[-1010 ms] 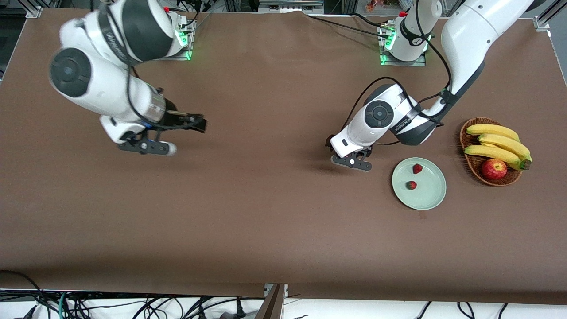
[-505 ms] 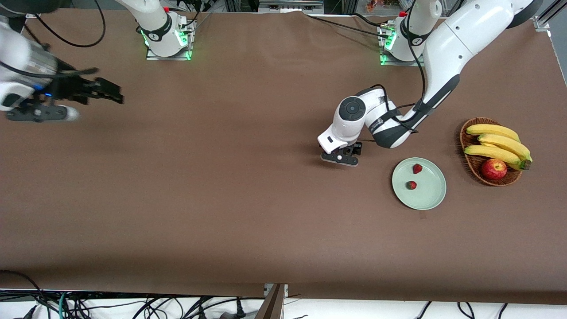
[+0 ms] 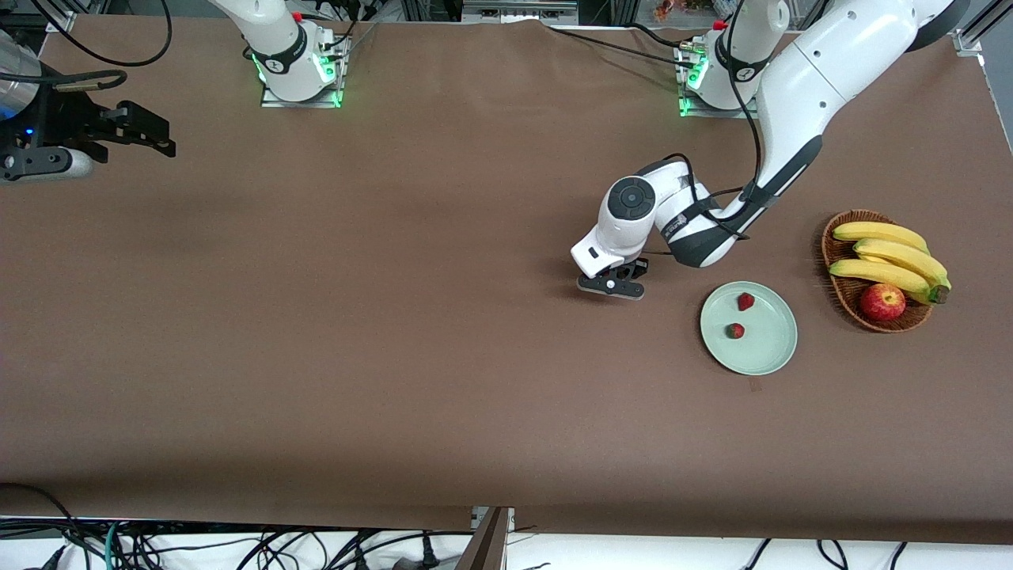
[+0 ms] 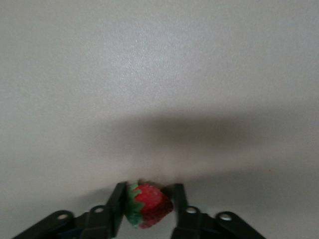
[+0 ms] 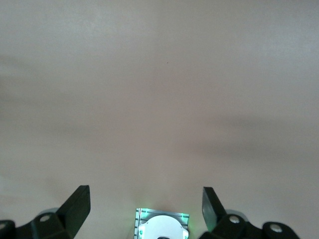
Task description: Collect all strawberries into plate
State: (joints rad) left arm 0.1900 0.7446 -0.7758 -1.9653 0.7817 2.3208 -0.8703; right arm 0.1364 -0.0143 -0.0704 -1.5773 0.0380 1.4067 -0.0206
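in the left wrist view a strawberry [image 4: 148, 211] is seen between the two dark fingers [image 4: 117, 208], its green leaves turned toward one of them; the fingers stand close on either side of it, but whether they are pressing on the berry or only bracketing it cannot be told. the left gripper [image 3: 625, 279] is held low over the brown table [image 3: 396, 356], toward the right arm's end of the table from the plate [image 3: 766, 352] and slightly farther from the front camera than the plate's middle, with bare cloth between the two. in the front view the berry is hidden under the white wrist. two more strawberries are lying in the plate, apart from each other: one [image 3: 745, 302] close to the rim farther from the front camera, the other [image 3: 736, 331] nearer to the camera and toward the rim facing the gripper. a wicker basket [image 3: 837, 291] stands just beside the plate, toward the left arm's end of the table; bananas [image 3: 890, 257] and a red apple [image 3: 882, 302] are held in it. the right gripper [image 3: 150, 134] is parked well apart from the plate, over the table's edge at the right arm's end, where that arm waits; its fingers [image 5: 77, 206] are spread wide and nothing is held between them.
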